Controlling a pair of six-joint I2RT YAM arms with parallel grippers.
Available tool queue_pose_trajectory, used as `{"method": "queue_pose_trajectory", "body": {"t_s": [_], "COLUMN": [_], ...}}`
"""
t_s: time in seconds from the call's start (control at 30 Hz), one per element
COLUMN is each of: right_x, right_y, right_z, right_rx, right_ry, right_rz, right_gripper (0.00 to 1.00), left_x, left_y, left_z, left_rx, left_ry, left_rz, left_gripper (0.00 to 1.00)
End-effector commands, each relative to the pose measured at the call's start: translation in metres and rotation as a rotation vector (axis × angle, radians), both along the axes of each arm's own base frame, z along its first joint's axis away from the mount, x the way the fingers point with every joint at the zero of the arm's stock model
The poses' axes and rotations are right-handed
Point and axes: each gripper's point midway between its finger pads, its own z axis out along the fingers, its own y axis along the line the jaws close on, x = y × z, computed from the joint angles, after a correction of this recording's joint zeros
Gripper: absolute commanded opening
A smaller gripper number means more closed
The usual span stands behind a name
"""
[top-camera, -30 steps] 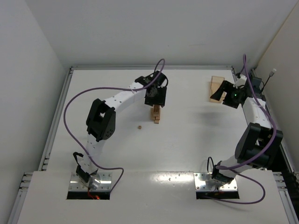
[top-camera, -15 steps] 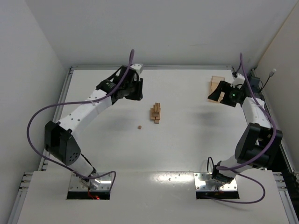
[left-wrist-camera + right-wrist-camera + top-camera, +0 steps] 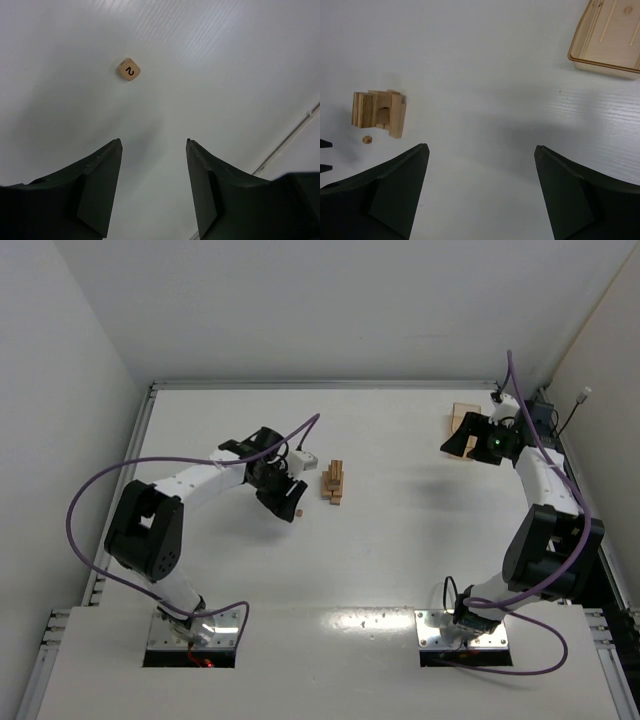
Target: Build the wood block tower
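Note:
The wood block tower (image 3: 334, 483) is a short stack of light-tan bars in the middle of the table, also seen in the right wrist view (image 3: 379, 112). A small tan cube marked "2" (image 3: 128, 69) lies on the table just left of the tower (image 3: 367, 140). My left gripper (image 3: 289, 502) hovers low next to that cube, left of the tower. It is open (image 3: 154, 141), with nothing between its fingers and the cube ahead of the tips. My right gripper (image 3: 468, 443) is open (image 3: 481, 146) and empty at the back right, over bare table.
A shallow tan plastic tray (image 3: 461, 421) lies at the back right beside the right gripper, and shows in the right wrist view (image 3: 607, 40). A raised rim (image 3: 150, 440) borders the table's left and back sides. Purple cables loop over both arms.
The left arm left its spot over the tower, swung out to the back left, then came back low beside the small cube. The right arm shifted only slightly.

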Motion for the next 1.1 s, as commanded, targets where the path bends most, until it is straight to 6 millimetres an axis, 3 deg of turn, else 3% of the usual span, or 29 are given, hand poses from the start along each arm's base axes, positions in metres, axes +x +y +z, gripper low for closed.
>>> {"method": "queue_pose_trajectory", "body": {"t_s": [0.0,0.1,0.2,0.4,0.6,0.9,1.07], "right_x": [0.007,0.007,0.007,0.007,0.007,0.006,0.007], "right_y": [0.002,0.002,0.002,0.002,0.001,0.001,0.0], "right_z": [0.029,0.029,0.029,0.026,0.025,0.021,0.02], "right_rx": [-0.024,-0.024,-0.024,-0.021,-0.027,-0.021,-0.027], "right_ry": [-0.097,-0.097,-0.097,-0.088,-0.086,-0.069,-0.066], "right_rz": [0.039,0.039,0.039,0.039,0.032,0.032,0.026], "right_gripper": [0.84,0.84,0.84,0.84,0.84,0.85,0.85], "left_x": [0.004,0.009,0.023,0.047,0.061,0.059,0.058], "left_y": [-0.009,-0.014,-0.016,-0.026,-0.03,-0.044,-0.041], "left_z": [-0.009,-0.022,-0.031,-0.031,-0.032,-0.036,-0.038], "left_rx": [-0.045,-0.034,-0.013,-0.008,0.016,0.053,0.083], "left_ry": [-0.032,-0.027,-0.007,-0.031,-0.063,-0.086,-0.085], "left_rz": [-0.16,-0.154,-0.04,0.091,0.199,0.238,0.297], "left_gripper": [0.51,0.51,0.46,0.35,0.33,0.33,0.33]}}
